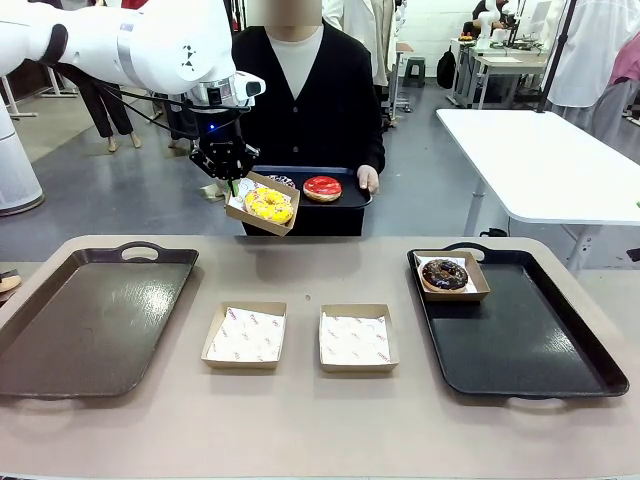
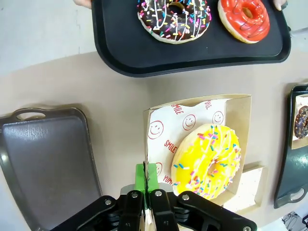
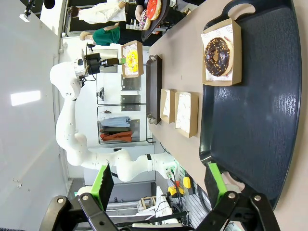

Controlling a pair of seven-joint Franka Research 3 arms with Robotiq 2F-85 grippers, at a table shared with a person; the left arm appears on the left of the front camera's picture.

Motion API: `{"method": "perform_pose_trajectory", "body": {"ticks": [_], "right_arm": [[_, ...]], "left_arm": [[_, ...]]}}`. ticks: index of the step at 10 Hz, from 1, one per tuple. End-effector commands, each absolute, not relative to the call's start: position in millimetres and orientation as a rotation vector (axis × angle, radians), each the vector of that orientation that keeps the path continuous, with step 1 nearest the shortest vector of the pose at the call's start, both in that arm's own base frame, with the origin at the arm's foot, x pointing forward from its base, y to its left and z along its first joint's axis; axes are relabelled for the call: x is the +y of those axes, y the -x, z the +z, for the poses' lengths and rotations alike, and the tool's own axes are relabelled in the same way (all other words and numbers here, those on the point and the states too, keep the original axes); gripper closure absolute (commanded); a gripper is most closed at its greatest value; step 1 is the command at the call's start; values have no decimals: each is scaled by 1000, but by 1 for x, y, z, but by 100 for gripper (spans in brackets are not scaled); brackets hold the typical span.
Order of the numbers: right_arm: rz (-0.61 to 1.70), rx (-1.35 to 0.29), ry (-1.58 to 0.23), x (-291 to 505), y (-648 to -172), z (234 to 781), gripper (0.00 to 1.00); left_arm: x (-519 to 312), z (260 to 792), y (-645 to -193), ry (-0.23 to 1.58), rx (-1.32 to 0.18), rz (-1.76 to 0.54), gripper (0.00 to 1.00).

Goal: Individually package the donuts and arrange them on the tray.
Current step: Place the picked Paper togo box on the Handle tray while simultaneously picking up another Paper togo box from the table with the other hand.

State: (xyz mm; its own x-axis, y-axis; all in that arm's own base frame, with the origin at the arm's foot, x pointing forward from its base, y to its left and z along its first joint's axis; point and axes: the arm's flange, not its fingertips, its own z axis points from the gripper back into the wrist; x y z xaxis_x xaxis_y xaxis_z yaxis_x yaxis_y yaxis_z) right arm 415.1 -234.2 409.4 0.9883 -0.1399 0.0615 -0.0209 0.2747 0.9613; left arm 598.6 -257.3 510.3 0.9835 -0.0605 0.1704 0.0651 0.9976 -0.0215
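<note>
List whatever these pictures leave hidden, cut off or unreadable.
- Front view: the sprinkled donut sits mostly behind the box the left gripper carries.
- Left wrist view: the chocolate donut is cut by the right edge.
- Right wrist view: the red donut is tiny, against the top edge.
- Front view: print on the liners of the empty boxes is too small to read.

Yellow donut (image 2: 207, 161) carries rainbow sprinkles; brown box (image 2: 240, 126) holds white, red-smiley liner (image 2: 166, 134).

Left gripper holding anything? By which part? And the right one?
Left gripper pinches the paper box carrying the yellow donut by one side wall, off the table. Right gripper is open, holding nothing.
</note>
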Motion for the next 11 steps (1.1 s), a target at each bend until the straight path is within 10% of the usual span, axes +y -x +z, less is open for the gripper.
{"method": "perform_pose_trajectory", "body": {"ticks": [1, 11], "right_arm": [[-75, -143, -1209, -228, -417, 415, 0], [59, -44, -535, 13, -420, 521, 0]], "left_arm": [[-251, 512, -599, 50, -155, -104, 99], [-79, 537, -539, 94, -174, -87, 99]]}}
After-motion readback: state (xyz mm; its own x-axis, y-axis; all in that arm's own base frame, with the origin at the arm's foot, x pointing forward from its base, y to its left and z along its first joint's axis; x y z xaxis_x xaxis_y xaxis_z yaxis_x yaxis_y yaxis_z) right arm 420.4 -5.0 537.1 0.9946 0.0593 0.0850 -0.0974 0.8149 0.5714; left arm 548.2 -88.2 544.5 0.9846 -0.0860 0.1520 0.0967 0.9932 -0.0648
